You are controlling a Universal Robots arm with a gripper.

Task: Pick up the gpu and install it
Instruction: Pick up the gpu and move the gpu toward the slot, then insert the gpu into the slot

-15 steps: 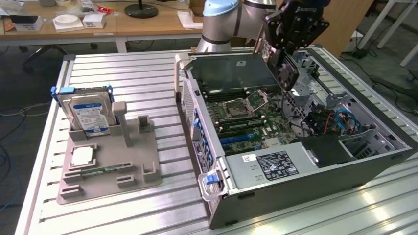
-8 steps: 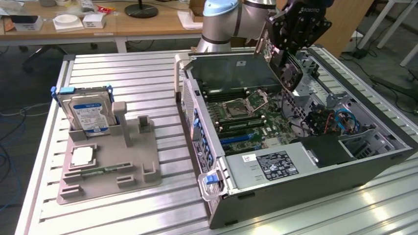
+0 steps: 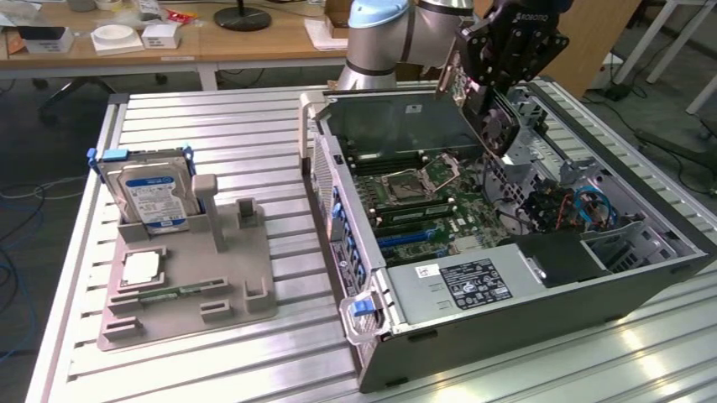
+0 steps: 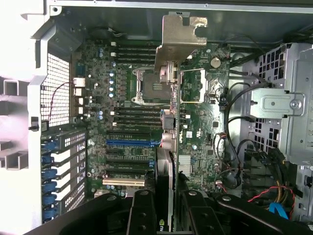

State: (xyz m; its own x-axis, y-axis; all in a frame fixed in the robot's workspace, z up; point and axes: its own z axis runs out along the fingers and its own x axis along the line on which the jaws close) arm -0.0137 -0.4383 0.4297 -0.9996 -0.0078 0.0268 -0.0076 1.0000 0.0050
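gpu point(image 4: 164, 166) edge-on, gripped in end effector point(image 4: 167, 198), above motherboard point(image 4: 129, 105)

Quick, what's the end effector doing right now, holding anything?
End effector: closed on the graphics card, above the open computer case.

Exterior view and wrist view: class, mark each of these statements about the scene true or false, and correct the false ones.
1. The tool grips the gpu over the open computer case. True.
2. The hard drive lies inside the case. False: it stands upright in the grey holder on the exterior view's left.
3. The gpu is seated in a slot. False: it hangs above the motherboard, held by the tool.
4. The case is open and the motherboard is exposed. True.
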